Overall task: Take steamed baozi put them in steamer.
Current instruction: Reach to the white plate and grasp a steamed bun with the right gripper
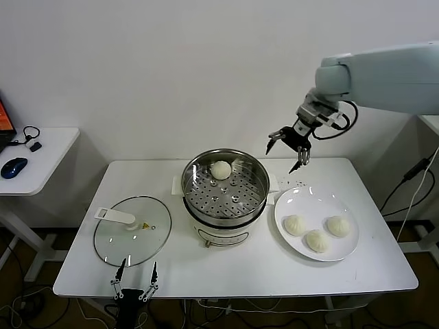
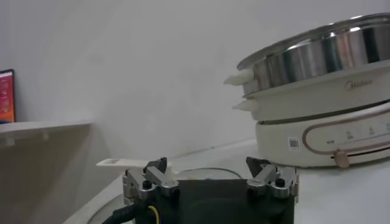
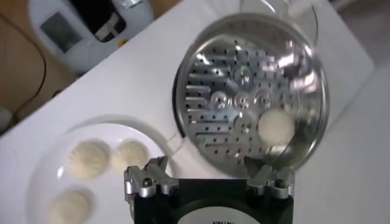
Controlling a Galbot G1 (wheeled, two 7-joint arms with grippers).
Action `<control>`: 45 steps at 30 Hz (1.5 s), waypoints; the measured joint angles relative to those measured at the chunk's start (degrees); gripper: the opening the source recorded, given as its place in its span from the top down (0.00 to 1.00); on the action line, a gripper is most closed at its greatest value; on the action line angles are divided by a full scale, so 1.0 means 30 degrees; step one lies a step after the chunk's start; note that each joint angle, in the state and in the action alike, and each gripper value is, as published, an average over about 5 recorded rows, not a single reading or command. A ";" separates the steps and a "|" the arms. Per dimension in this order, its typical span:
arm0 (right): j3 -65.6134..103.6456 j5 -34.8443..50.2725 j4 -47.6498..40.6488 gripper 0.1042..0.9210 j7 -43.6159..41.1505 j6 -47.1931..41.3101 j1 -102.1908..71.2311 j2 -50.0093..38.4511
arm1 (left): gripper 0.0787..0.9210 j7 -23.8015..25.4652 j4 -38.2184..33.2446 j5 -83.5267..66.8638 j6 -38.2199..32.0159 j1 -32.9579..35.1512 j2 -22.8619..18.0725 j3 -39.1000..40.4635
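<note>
Right end effector: we see it spread wide, empty, above the counter at the steamer's 2 o'clock.
Left end effector: parked at the near edge, fingers apart, partly cut off.
Baozi: one in the steamer at 12 o'clock; three on the plate.

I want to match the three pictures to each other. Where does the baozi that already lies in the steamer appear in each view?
Head view: the baozi lies at the far edge of the perforated tray, near the wall.
Left wrist view: not visible; the steamer's wall hides its inside.
Right wrist view: the baozi lies on the tray, close to the rim.
Shared landmark: the steamer, seen in all three views.
</note>
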 measured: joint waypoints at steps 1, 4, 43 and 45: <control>-0.0083 0.0156 0.0363 0.12 0.0104 -0.1125 0.0089 -0.0181 | 0.12 0.0008 0.0020 0.0007 0.0000 -0.0016 0.0005 -0.0002; -0.0232 0.0518 0.1390 0.12 0.0432 -0.4302 0.0225 -0.0712 | 0.12 0.0028 0.0059 0.0035 0.0002 -0.0067 0.0012 -0.0018; 0.6580 -0.3109 -0.0670 0.12 0.1732 -1.2402 -1.0409 -0.3910 | 0.12 0.0088 0.0623 0.0292 -0.0153 -0.0156 0.0026 -0.0532; 0.6813 -0.3384 -0.0952 0.12 0.1728 -1.2336 -1.0779 -0.3895 | 0.12 0.0088 0.0659 0.0305 -0.0167 -0.0170 0.0026 -0.0524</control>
